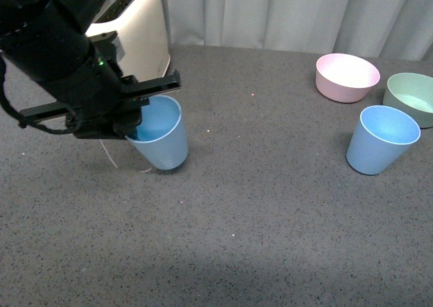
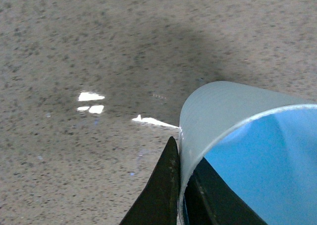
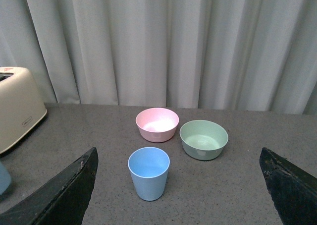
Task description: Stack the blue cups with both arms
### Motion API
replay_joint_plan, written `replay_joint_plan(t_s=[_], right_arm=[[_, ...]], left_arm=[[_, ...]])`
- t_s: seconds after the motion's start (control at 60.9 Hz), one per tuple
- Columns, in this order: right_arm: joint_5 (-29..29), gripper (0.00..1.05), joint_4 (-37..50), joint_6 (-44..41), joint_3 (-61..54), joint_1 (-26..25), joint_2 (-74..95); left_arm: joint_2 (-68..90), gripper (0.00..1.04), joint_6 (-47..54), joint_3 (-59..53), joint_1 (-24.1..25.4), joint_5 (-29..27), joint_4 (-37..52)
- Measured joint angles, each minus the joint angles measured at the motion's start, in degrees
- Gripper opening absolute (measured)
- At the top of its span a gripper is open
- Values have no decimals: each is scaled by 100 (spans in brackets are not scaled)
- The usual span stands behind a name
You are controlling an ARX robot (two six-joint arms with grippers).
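Front view: my left gripper (image 1: 130, 122), black and bulky, pinches the rim of the left blue cup (image 1: 162, 143), a matte, tapered, handleless tumbler with a thin pale rim. Its base meets the grey speckled table (image 1: 270, 205); I cannot tell whether it is lifted. A cream toaster (image 1: 139, 40) with rounded corners stands just behind, partly covered by my arm. The right blue cup (image 1: 382, 139) stands upright well apart, near a pink bowl (image 1: 347, 77) and a pale green bowl (image 1: 411, 97) that the picture edge cuts off.

Left wrist view: the cup wall (image 2: 218, 116) sits between two dark fingers (image 2: 161, 195), one outside and one inside; the fingertips' contact is in view at the lower middle.

Right wrist view: my right gripper (image 3: 177, 155) is spread wide and holds nothing. The right blue cup stands between and beyond its fingers (image 3: 64, 195), before both bowls and a pleated curtain (image 3: 158, 41).
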Motion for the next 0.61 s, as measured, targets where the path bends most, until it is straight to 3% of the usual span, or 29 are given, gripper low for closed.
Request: replay_joint_plan(t_s=[0.329,0.608], right_arm=[[0,95,0,0,0,0,0],[0,95,0,0,0,0,0]], left_arm=[[876,4,-186,1314,-984,-190,-610],[1287,4,-286,1941,-1233,-341,-914]])
